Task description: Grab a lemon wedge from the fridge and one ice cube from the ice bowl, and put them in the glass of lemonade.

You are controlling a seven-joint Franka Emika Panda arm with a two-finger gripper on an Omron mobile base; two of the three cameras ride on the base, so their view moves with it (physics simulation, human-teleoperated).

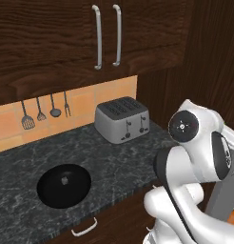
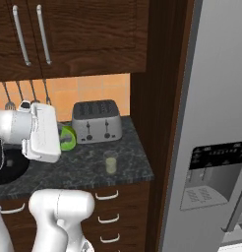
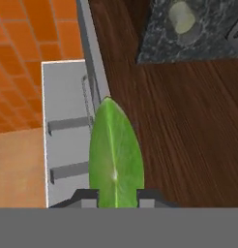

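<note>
Your gripper pinching the wedge
Jaws nearly closed on it; the glass lies at 1 o'clock in the hand view

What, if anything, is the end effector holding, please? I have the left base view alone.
Observer: In the hand view the end effector is shut on the pointed lime-green lemon wedge.
Operator: Thank you. Where is the lemonade?
Observer: In the right base view, the small clear tumbler of pale yellow lemonade stands on the dark speckled counter, in front of the silver four-slot toaster.
Operator: And the fridge?
Observer: The tall grey steel fridge stands right of that counter.
</note>
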